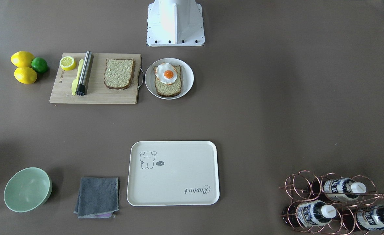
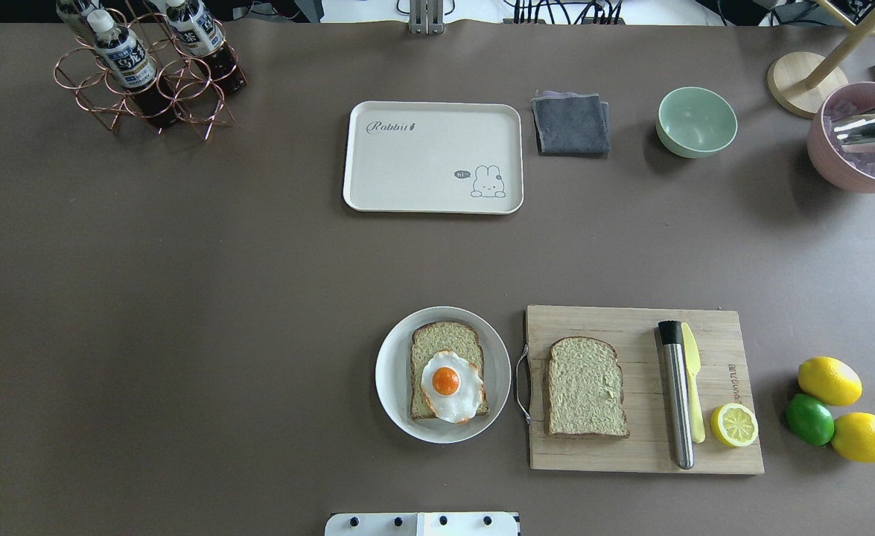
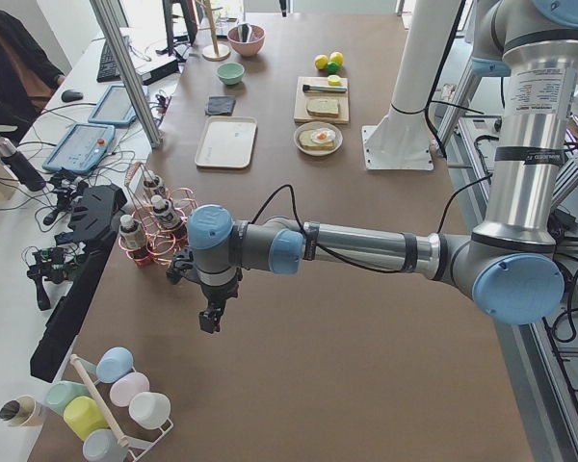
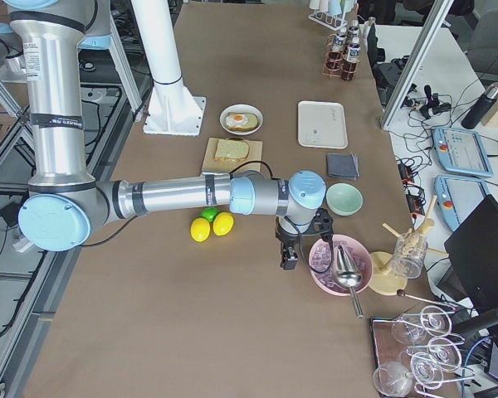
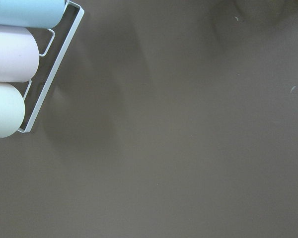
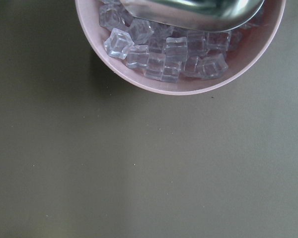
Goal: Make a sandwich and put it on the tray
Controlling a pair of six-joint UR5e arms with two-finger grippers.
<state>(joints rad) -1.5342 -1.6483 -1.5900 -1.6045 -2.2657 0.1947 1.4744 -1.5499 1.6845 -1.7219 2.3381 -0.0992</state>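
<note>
From overhead, the egg-topped bread slice [image 2: 444, 339] sits on a plate [image 2: 392, 372], the second slice [image 2: 584, 387] on the cutting board [image 2: 634, 335] at its 3 o'clock, and the tray [image 2: 422, 164] at 12. How far the left gripper [image 3: 209, 320] and right gripper [image 4: 288, 260] are open cannot be told.

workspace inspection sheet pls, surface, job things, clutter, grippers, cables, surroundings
surface: brown table, no spills seen
job's things: egg on one bread slice on plate; second slice on cutting board; tray holds nothing
clutter: lemons, lime, half lemon, muddler, knife, cloth, green bowl, bottles, ice bowl
grippers: left gripper and right gripper hang over the table's ends; open or shut cannot tell
cables: black cable looped along left arm
surroundings: operator, teach pendants beside table
</note>
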